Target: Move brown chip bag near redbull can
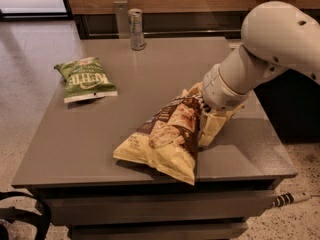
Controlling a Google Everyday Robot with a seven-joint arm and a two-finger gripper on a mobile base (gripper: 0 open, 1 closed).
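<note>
The brown chip bag [165, 139] lies near the front of the grey table [165, 64], its right end raised. My gripper [205, 120] is at that raised end, shut on the bag's pale yellow edge, with the white arm reaching in from the right. The redbull can [136, 29] stands upright at the table's far edge, left of centre, well apart from the bag.
A smaller green chip bag [87, 79] lies flat at the table's left side. A wooden counter wall runs behind the table. A cable [290, 199] lies on the floor at the lower right, and a black object [25, 216] sits at the lower left.
</note>
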